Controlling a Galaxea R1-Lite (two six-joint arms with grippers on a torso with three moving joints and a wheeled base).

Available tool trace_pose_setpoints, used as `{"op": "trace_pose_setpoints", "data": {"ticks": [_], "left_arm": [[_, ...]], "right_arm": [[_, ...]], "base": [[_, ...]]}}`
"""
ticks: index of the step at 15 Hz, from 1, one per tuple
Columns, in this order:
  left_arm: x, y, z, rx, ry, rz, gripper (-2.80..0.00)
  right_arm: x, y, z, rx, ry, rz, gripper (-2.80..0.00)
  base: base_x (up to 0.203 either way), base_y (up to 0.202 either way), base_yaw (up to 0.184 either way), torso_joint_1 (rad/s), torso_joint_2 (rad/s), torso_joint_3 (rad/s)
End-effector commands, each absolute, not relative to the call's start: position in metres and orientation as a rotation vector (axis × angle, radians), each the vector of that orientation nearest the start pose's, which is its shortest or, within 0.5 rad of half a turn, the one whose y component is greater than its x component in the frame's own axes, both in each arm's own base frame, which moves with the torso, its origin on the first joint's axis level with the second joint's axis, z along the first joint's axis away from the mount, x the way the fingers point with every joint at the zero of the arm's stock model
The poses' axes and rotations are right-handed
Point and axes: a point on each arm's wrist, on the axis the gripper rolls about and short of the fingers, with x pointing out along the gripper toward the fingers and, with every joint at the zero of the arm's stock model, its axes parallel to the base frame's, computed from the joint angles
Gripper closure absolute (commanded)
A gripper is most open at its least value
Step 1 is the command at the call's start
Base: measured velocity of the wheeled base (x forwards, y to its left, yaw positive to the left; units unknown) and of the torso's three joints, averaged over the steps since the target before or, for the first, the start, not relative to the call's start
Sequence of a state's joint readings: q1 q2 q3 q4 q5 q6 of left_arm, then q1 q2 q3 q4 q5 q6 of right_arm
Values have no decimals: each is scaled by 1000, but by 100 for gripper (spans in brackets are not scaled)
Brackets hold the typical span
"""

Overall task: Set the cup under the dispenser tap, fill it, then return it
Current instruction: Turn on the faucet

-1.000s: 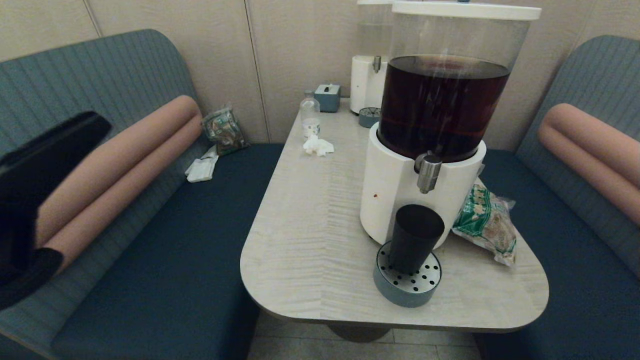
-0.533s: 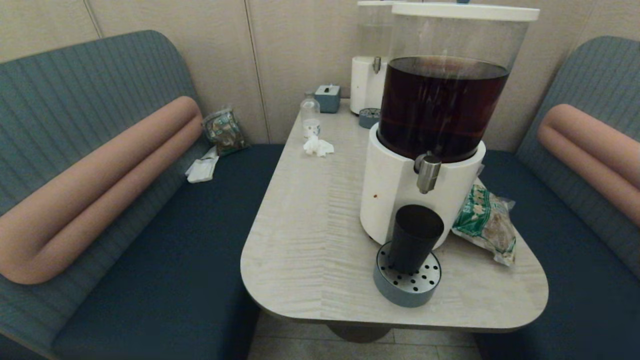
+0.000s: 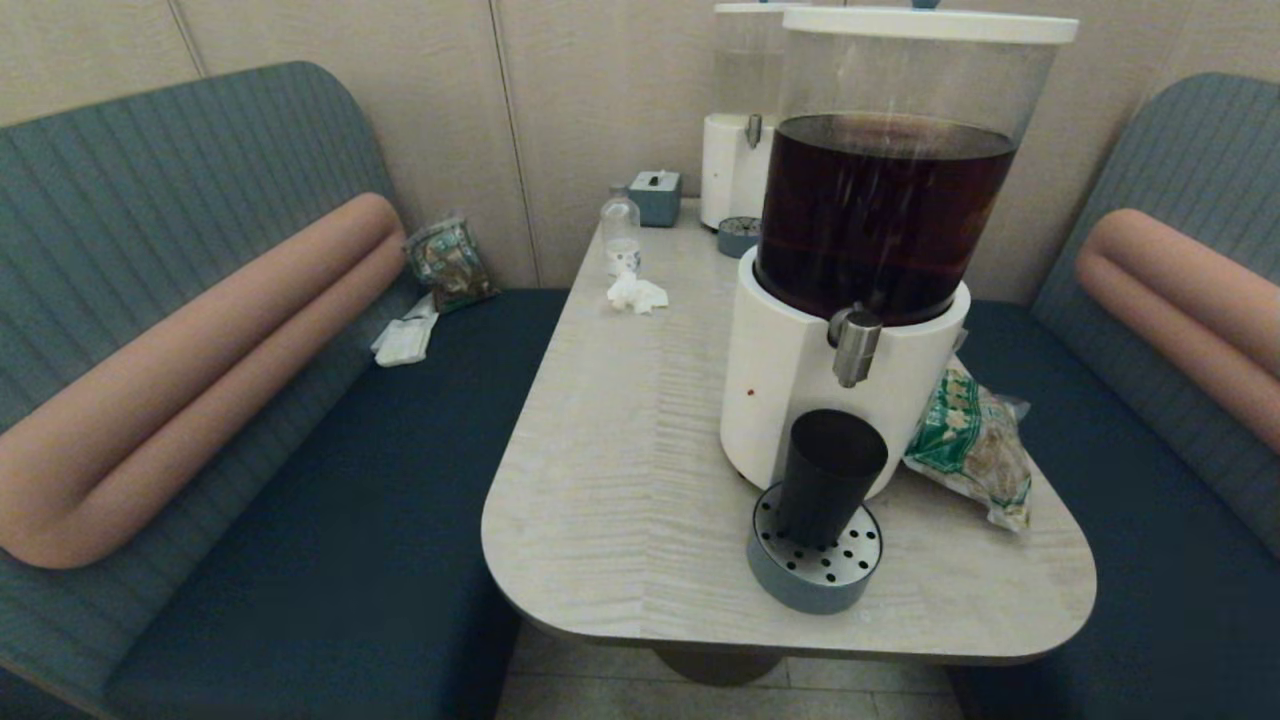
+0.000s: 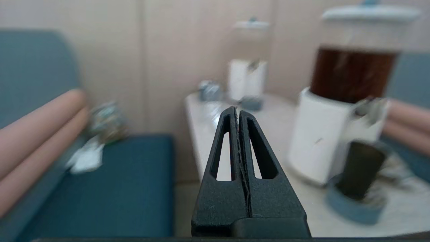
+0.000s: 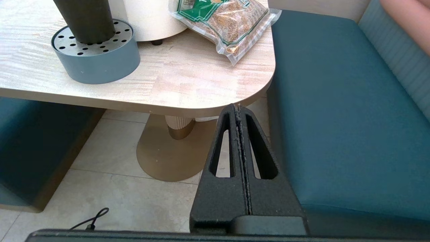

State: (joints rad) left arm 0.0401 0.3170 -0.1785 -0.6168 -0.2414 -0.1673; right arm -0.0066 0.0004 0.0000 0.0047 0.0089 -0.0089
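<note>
Left arm gone; cup (image 3: 830, 480) upright.

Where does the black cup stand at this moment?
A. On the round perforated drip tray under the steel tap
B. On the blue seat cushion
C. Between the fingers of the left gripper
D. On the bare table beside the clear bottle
A. The black cup stands upright on the perforated drip tray, just below the steel tap of the dispenser with dark liquid; no gripper touches it.
</note>
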Motion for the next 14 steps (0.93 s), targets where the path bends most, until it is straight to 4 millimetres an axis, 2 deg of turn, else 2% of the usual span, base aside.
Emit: {"op": "trace_pose_setpoints", "data": {"ticks": [1, 2, 4, 8, 10, 11, 12, 14], "left_arm": [[-13, -6, 173, -75, -448, -214, 0], [-11, -6, 165, -45, -443, -207, 0], [-14, -7, 164, -36, -484, -256, 0], [-33, -8, 158, -159, -468, -348, 0], [-39, -8, 145, -171, -434, -342, 0], [-39, -7, 132, -159, -396, -331, 0], [-33, -7, 118, -124, -354, -303, 0], [-27, -5, 103, -63, -257, -187, 0]], "right_arm": [[-23, 0, 75, -9, 5, 3, 0], [-23, 0, 75, -9, 6, 3, 0], [-23, 0, 75, -9, 6, 3, 0], [-23, 0, 75, -9, 6, 3, 0], [-23, 0, 75, -9, 6, 3, 0], [-23, 0, 75, -9, 6, 3, 0], [-23, 0, 75, -9, 6, 3, 0], [-23, 0, 75, -9, 6, 3, 0]], "base": [[0, 0, 0, 0, 0, 0], [0, 0, 0, 0, 0, 0], [0, 0, 0, 0, 0, 0], [0, 0, 0, 0, 0, 0], [0, 0, 0, 0, 0, 0], [0, 0, 0, 0, 0, 0], [0, 0, 0, 0, 0, 0], [0, 0, 0, 0, 0, 0]]}}
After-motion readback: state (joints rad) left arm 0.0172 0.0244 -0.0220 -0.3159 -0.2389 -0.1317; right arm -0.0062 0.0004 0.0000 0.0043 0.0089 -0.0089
